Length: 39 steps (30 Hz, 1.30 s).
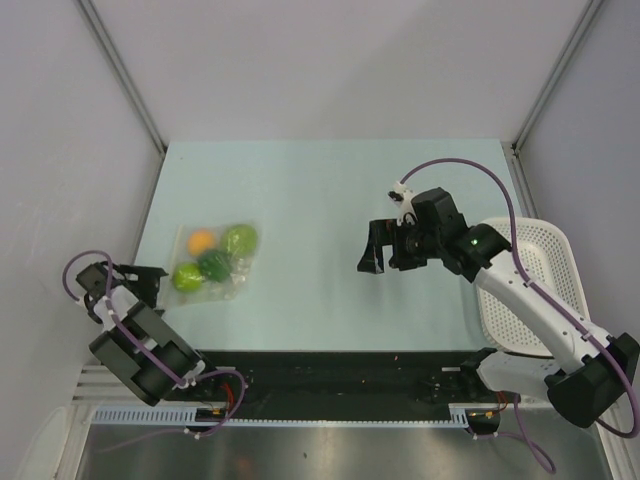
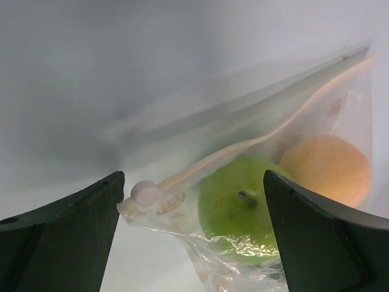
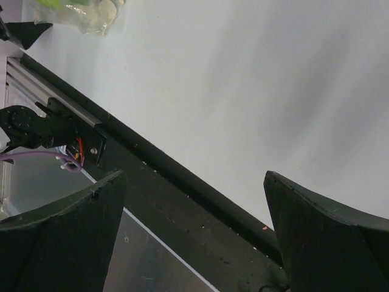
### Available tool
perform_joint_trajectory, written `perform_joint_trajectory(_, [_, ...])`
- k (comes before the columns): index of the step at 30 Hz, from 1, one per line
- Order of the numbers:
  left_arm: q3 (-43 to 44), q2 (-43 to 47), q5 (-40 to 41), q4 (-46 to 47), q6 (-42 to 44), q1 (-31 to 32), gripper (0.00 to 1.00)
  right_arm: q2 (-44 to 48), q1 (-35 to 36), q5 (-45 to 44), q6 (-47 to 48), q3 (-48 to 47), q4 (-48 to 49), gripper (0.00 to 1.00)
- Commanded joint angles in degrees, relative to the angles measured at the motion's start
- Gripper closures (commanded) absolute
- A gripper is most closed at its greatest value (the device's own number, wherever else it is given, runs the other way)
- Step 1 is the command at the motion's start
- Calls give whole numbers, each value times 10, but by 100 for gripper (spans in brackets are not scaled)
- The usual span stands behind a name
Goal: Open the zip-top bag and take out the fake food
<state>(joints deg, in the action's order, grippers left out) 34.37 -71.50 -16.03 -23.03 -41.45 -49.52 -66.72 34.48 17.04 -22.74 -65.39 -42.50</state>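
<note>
Zip-top bag (image 1: 232, 284), fake food (image 1: 239, 239) inside, lies on bench (image 1: 350, 190), 9 o'clock side. Left hand (image 1: 150, 282) released; bag just beside, at its 3 o'clock, slider (image 2: 146, 193) end nearest. Right hand (image 1: 386, 250) released, well apart.

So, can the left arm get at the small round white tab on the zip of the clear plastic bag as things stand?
Probably yes: the left gripper is open, and the white tab lies uncovered just ahead, between its fingers.
</note>
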Motion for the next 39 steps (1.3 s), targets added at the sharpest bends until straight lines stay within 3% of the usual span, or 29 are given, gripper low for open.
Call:
perform_joint_trajectory(1, [-62, -4, -109, 104, -1, -10, 2, 7, 9, 2, 3, -8, 17, 0])
perform_joint_trajectory(5, [-72, 26, -124, 124, -1, -11, 11, -7, 12, -3, 13, -9, 27, 0])
perform_joint_trajectory(8, [-63, 63, -125, 113, 9, -12, 36, -21, 16, -2, 26, -13, 36, 0])
perform_joint_trajectory(9, [-62, 72, -125, 102, 12, -11, 49, -29, 18, -3, 31, -16, 37, 0])
perform_joint_trajectory(12, [-62, 104, -124, 76, 17, -10, 77, -44, 26, -12, 46, -29, 41, 0])
perform_joint_trajectory(14, [-70, 117, -141, 69, 15, -9, 85, -49, 32, -12, 52, -33, 48, 0])
perform_joint_trajectory(15, [-75, 121, -146, 65, 10, -9, 94, -53, 34, -17, 61, -33, 60, 0])
perform_joint_trajectory(18, [-85, 133, -184, 72, -20, 1, 100, -61, 45, -30, 68, -27, 96, 0])
perform_joint_trajectory(22, [-48, 146, -183, 47, -21, 95, 100, -81, 69, -37, 74, -23, 151, 0])
perform_joint_trajectory(28, [59, 132, -143, -3, -15, 217, 100, -117, 125, -75, 81, -40, 201, 0])
perform_joint_trajectory(34, [196, 75, -93, -96, 18, 300, 100, -171, 166, -108, 88, -92, 240, 0])
perform_joint_trajectory(39, [242, 44, -79, -121, 1, 363, 99, -245, 183, -111, 131, -140, 300, 0])
